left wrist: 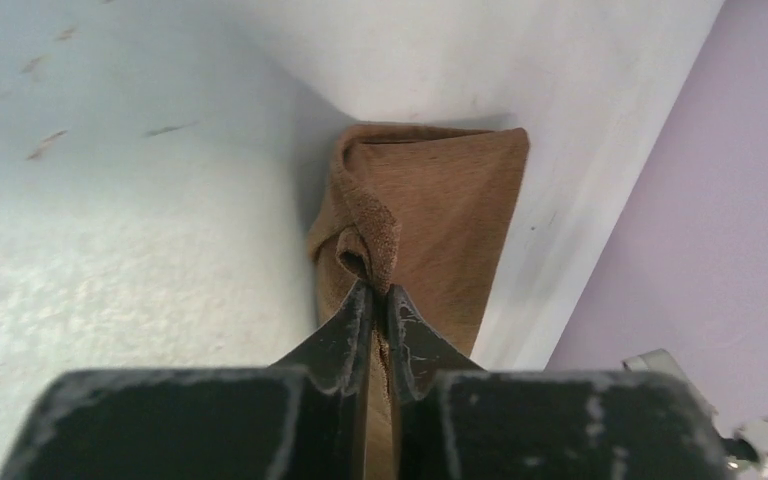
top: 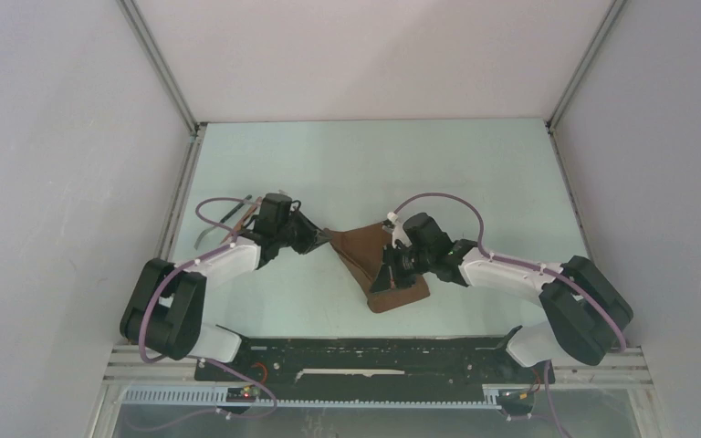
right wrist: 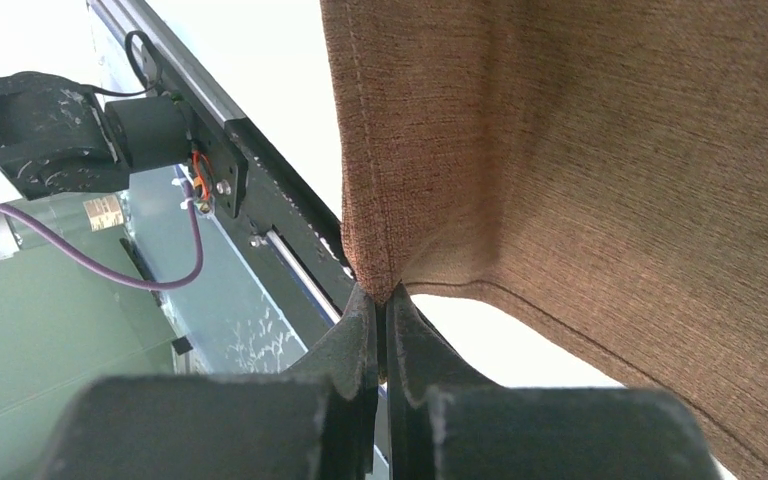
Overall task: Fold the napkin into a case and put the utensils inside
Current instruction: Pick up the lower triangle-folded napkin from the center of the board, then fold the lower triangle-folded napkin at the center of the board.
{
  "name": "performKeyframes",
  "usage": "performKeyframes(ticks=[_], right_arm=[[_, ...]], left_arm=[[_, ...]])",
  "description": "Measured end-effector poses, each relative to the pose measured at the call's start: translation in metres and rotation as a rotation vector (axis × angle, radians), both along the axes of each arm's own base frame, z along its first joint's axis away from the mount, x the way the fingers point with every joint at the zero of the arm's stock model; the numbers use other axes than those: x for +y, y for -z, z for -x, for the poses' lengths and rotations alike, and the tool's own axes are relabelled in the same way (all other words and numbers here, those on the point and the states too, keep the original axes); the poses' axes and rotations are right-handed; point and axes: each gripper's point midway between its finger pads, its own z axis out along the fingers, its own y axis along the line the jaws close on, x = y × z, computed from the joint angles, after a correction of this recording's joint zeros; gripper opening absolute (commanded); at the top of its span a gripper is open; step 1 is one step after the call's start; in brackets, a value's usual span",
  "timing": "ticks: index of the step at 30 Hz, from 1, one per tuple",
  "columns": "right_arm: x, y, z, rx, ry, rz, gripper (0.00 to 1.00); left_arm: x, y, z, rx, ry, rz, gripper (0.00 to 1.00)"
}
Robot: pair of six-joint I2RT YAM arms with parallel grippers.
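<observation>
The dark brown napkin (top: 370,251) hangs bunched between my two arms over the middle of the pale table. My left gripper (top: 327,235) is shut on its left corner; in the left wrist view the cloth (left wrist: 440,200) is pinched at the fingertips of that gripper (left wrist: 380,292) and runs back between them. My right gripper (top: 389,274) is shut on the napkin's near edge, and the right wrist view shows the hemmed cloth (right wrist: 580,150) lifted off the table from that gripper (right wrist: 382,295). The utensils (top: 237,209) lie at the far left behind my left arm, partly hidden.
A black rail (top: 356,351) runs along the near table edge between the arm bases. White walls close in the left, right and back sides. The left arm's base (right wrist: 50,130) shows in the right wrist view.
</observation>
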Motion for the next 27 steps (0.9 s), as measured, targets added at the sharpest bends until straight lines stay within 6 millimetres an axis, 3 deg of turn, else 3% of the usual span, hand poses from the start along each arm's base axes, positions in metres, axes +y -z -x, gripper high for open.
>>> performKeyframes(ticks=[2,7,16,27], right_arm=[[-0.004,0.003,0.001,0.003,0.006,-0.01,0.0],[-0.019,0.019,0.002,0.033,0.038,-0.015,0.0],[-0.033,0.043,0.007,0.095,0.065,-0.01,0.0],[-0.04,0.063,0.007,0.128,0.087,0.015,0.0]], left_arm=[[-0.008,-0.006,-0.006,-0.016,0.02,-0.005,0.0],[-0.035,-0.012,-0.015,-0.023,0.084,-0.01,0.0],[-0.082,0.001,-0.028,0.025,0.196,-0.068,0.0],[-0.101,0.02,-0.034,0.081,0.253,-0.128,0.0]])
